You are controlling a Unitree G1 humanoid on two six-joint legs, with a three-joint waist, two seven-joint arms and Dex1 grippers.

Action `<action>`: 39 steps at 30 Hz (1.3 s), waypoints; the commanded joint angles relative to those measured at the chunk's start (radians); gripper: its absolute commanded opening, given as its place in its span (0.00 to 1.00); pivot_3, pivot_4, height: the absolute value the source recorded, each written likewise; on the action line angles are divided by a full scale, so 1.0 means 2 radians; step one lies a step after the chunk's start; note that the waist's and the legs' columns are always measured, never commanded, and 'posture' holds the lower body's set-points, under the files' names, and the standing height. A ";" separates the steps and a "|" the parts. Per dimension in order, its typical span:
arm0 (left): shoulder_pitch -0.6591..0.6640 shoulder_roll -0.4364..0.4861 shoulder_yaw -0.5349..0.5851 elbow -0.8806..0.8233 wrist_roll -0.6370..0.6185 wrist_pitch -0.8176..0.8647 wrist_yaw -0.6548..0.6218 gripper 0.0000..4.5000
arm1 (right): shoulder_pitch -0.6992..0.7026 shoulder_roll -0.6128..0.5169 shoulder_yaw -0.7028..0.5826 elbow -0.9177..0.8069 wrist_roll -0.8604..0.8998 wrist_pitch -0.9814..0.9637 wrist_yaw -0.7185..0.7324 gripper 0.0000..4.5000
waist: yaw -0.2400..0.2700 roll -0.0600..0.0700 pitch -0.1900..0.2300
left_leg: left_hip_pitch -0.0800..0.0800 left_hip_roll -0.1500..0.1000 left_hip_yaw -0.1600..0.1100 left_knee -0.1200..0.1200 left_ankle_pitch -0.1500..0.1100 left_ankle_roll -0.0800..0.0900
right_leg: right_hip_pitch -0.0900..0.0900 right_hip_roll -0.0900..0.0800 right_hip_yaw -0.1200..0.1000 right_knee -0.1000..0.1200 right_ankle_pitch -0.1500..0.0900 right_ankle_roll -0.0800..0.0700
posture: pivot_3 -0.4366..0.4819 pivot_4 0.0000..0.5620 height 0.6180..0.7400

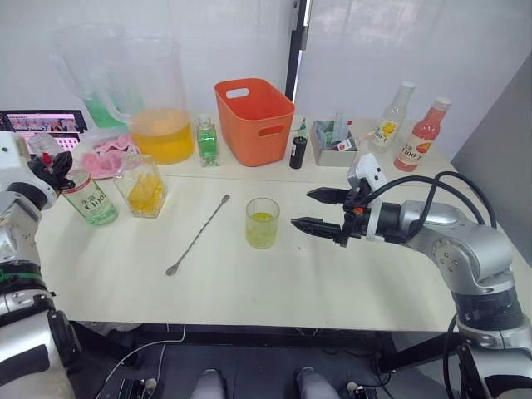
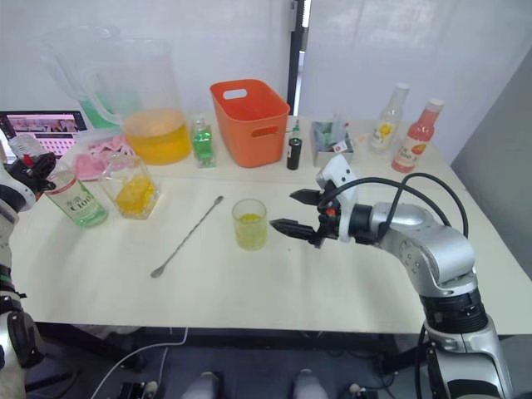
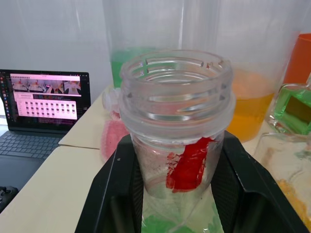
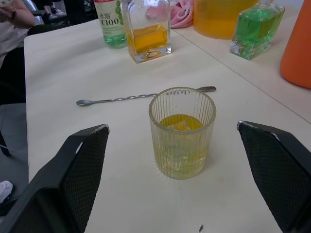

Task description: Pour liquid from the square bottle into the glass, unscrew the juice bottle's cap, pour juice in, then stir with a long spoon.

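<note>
Juice bottle [image 1: 90, 198], far left, uncapped, clamped in left gripper [image 3: 177, 194]; right gripper [image 1: 316, 209] gapes beside glass [image 1: 262, 223] — set bottle down and let go.

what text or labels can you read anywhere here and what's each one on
"C100" on the green label of the juice bottle, which the left gripper holds by the neck.
"C100", faintly, on the pink bottle.
Label of the yellow-flower bottle: too small to read.
Laptop screen: text too blurred to read.
Box of small items: print unreadable.
</note>
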 commanded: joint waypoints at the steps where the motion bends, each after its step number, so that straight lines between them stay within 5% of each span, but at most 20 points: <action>1: -0.035 0.007 -0.013 0.046 0.017 -0.041 -0.005 0.33 | 0.000 -0.001 -0.021 -0.021 0.009 0.002 -0.007 0.99 | 0.001 0.000 0.000 | 0.000 0.000 0.000 0.000 0.000 0.000 | 0.000 0.000 0.000 0.000 0.000 0.000 | 0.48 0.27 0.81; 9: -0.059 0.012 -0.014 0.110 0.017 -0.063 -0.001 0.33 | 0.005 -0.001 -0.026 -0.033 0.011 0.008 -0.017 0.99 | 0.002 0.000 0.000 | 0.000 0.000 0.000 0.000 0.000 0.000 | 0.000 0.000 0.000 0.000 0.000 0.000 | 0.48 0.27 0.81; 18: -0.073 0.011 -0.010 0.109 0.007 -0.072 -0.011 0.99 | 0.008 0.004 -0.027 -0.035 0.011 0.006 -0.021 1.00 | 0.001 0.000 0.000 | 0.000 0.000 0.000 0.000 0.000 0.000 | 0.000 0.000 0.000 0.000 0.000 0.000 | 0.48 0.27 0.81; 31: -0.052 0.009 0.018 0.051 -0.029 -0.087 -0.043 0.99 | 0.003 0.009 -0.025 -0.033 0.012 0.008 -0.021 1.00 | 0.002 0.000 0.000 | 0.000 0.000 0.000 0.000 0.000 0.000 | 0.000 0.000 0.000 0.000 0.000 0.000 | 0.48 0.27 0.81; 39: -0.019 0.006 0.044 -0.081 -0.075 -0.072 -0.055 0.99 | -0.003 0.013 -0.021 -0.029 0.012 0.006 -0.013 1.00 | 0.001 0.000 0.000 | 0.000 0.000 0.000 0.000 0.000 0.000 | 0.000 0.000 0.000 0.000 0.000 0.000 | 0.48 0.27 0.81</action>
